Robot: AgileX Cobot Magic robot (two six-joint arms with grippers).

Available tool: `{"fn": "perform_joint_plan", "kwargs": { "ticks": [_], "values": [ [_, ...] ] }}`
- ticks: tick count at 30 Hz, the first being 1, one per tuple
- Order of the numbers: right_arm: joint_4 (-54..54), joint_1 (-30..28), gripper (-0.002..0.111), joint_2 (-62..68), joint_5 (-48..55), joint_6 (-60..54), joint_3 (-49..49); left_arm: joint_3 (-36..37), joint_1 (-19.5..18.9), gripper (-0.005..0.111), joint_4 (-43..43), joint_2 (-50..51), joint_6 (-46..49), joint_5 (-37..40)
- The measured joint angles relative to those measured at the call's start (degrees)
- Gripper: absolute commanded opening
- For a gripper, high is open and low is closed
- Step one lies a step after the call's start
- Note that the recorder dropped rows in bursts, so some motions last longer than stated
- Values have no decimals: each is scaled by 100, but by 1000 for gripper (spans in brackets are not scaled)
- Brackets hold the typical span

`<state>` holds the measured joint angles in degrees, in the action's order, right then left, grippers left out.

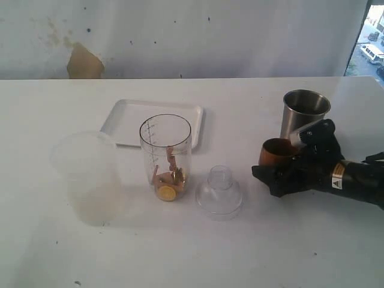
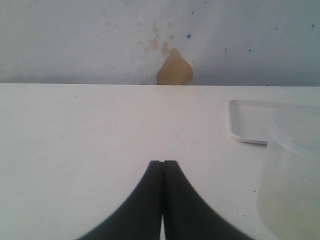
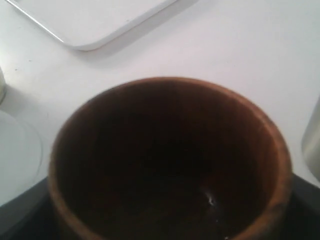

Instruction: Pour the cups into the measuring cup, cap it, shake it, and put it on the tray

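R gripper (image 1: pixel 288 161) clasps small rounded brown wooden cup (image 1: pixel 273 150), upright beside tapered brushed-steel tumbler (image 1: pixel 305 111). L gripper (image 2: pixel 162 165) clenched over white table (image 2: pixel 75 140).

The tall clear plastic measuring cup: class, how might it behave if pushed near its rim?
Tall and narrow, the clear plastic measuring cup would probably tip, not slide. Holding only small pieces at its bottom, it likely feels light.

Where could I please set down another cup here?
Bare table runs along the near edge, in front of the frosted cup, measuring cup and lid, and between the tray and steel tumbler. Crowded around the measuring cup and by the right hand at the wooden cup.
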<state>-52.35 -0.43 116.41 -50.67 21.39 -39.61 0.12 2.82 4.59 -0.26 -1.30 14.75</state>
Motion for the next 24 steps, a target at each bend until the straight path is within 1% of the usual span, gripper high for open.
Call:
{"fn": "perform_joint_plan", "kwargs": {
  "ticks": [2, 4, 6, 7, 9, 18, 24],
  "values": [
    [88, 0, 62, 0, 118, 0, 0, 0, 0, 103, 0, 0, 0, 0],
    [163, 0, 83, 0, 153, 0, 0, 0, 0, 103, 0, 0, 0, 0],
    [210, 0, 96, 0, 156, 0, 0, 0, 0, 103, 0, 0, 0, 0],
    [232, 0, 98, 0, 117, 0, 0, 0, 0, 103, 0, 0, 0, 0],
    [232, 0, 101, 0, 91, 0, 0, 0, 0, 103, 0, 0, 0, 0],
    [232, 0, 101, 0, 4, 0, 0, 0, 0, 103, 0, 0, 0, 0],
    [36, 0, 101, -318, 97, 71, 0, 0, 0, 103, 0, 0, 0, 0]
  ]
}}
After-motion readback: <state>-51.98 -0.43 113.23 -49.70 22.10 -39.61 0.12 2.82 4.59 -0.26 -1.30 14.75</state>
